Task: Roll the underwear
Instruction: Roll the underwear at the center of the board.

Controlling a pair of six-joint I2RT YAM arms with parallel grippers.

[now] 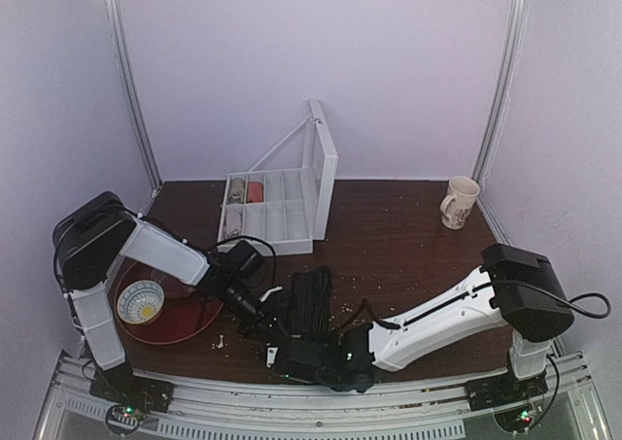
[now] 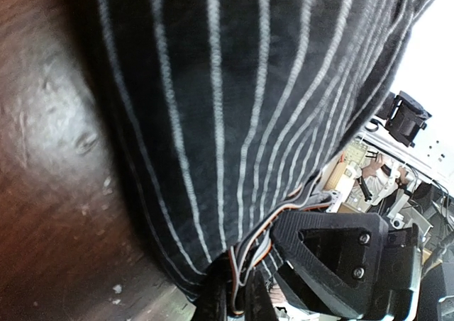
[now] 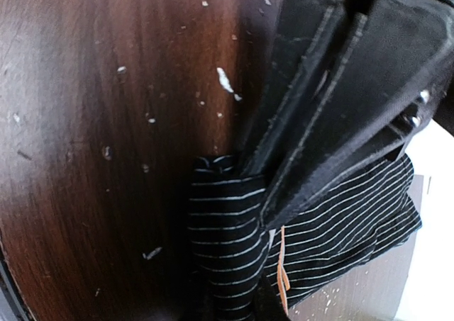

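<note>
Underwear (image 1: 311, 299) lies as a dark narrow bundle on the brown table (image 1: 408, 236), near the front edge, between the two grippers. From above its stripes and its shape are hard to make out, since both wrists crowd around it.

The left gripper (image 1: 262, 309) sits at the bundle's left side, touching it or just beside it. In the left wrist view the striped cloth fills much of the frame (very close), and a black finger shows at the lower right, but I cannot tell how far apart they are.

The right gripper (image 3: 259, 186) reaches in from the right. Its fingers are pressed almost together, with only a thin seam between them, and their tips are set into a fold of the underwear, pinching it. The fingers cover the top of that fold.

To the left a red tray (image 1: 185, 328) holds a small bowl (image 1: 141, 302), partly cut off by the left arm. Farther back stand a clear compartment box (image 1: 277, 212) with its lid raised and a mug (image 1: 460, 202).
</note>
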